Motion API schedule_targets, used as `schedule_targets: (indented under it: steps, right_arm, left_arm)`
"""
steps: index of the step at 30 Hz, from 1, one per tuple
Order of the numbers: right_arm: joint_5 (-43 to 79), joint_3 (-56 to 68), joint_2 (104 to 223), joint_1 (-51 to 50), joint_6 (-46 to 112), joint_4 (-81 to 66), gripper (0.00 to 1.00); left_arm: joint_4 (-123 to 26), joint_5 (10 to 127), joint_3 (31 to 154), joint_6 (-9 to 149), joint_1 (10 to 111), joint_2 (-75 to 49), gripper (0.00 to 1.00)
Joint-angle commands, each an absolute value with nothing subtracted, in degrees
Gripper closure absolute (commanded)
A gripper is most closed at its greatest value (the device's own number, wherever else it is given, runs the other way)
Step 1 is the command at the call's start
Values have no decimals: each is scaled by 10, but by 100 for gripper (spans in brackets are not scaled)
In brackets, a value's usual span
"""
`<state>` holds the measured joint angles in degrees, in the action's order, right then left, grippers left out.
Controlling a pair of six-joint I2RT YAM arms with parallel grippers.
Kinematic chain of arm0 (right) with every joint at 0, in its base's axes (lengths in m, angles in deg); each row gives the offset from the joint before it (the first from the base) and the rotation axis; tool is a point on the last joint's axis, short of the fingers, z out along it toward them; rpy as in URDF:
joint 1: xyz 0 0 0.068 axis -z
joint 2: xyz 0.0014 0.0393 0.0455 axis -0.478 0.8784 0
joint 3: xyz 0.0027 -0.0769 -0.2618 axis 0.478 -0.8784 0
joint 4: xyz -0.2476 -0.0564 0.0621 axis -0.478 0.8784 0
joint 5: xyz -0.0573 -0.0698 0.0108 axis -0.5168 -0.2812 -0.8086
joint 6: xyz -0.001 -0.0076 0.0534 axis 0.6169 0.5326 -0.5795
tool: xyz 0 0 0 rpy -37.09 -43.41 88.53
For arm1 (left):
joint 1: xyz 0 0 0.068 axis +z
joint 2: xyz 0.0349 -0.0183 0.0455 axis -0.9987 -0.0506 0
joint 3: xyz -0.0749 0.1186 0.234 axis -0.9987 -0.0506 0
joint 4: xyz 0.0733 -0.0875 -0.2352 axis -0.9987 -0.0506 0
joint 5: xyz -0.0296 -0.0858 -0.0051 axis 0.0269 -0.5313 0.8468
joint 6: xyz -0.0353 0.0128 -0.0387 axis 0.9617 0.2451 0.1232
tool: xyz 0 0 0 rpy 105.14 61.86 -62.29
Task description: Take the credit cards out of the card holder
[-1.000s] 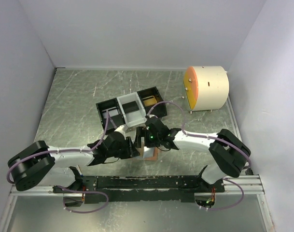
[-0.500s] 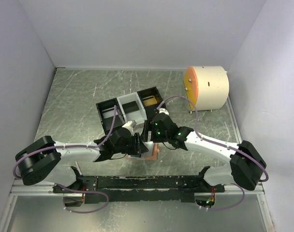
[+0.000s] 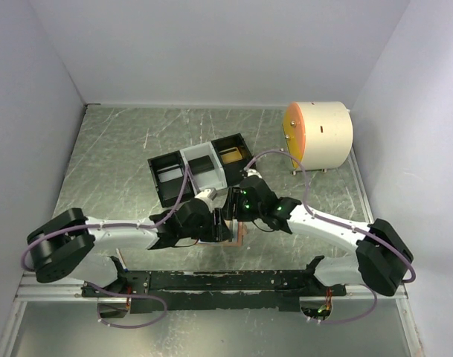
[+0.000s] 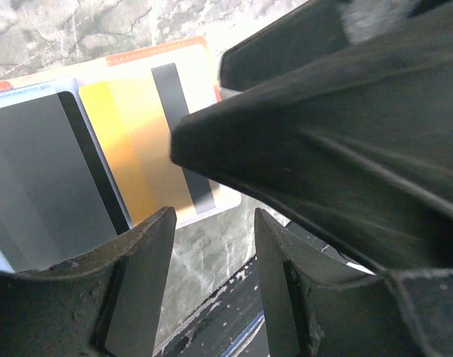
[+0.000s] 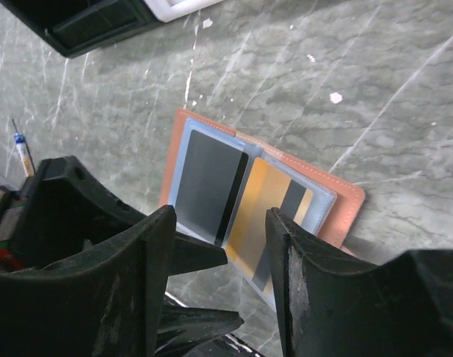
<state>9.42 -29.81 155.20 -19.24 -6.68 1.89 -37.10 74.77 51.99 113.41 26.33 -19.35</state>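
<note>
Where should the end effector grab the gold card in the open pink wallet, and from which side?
Pinch the gold card by its short end nearest the base rail, which seems to overhang the card holder, coming in low from that side. It lies flat, so no other edge looks graspable.

The grey-green marbled table [image 3: 114, 149] carries a black-and-grey three-compartment tray [image 3: 207, 165] near its centre, a white drum [image 3: 326, 134] with an orange face at far right, and the salmon card holder [image 5: 344, 202] lying open near the front edge.
</note>
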Motion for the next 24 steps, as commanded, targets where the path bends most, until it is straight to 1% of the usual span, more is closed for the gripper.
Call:
schedule_targets:
  steps: [1,7,11,15,20,24]
  right_arm:
    - [137,-311,1564,-192,-69,-26,50]
    - [155,-318,1601,-193,-70,-27,58]
    - [168,-344,1609,-192,-73,-47,59]
    - [133,-368,1622,-192,-85,-22,60]
    - [96,-418,1613,-187,-98,-42,62]
    - [89,-440,1618,-183,-105,-57,62]
  left_arm:
    - [-417,805,527,1130,256,-131,42]
    - [-492,864,503,1149,255,-55,40]
    - [-505,875,501,1148,256,-46,39]
    - [-484,861,514,1143,256,-79,39]
    - [-458,837,552,1131,256,-158,39]
    - [-483,839,595,1123,256,-218,42]
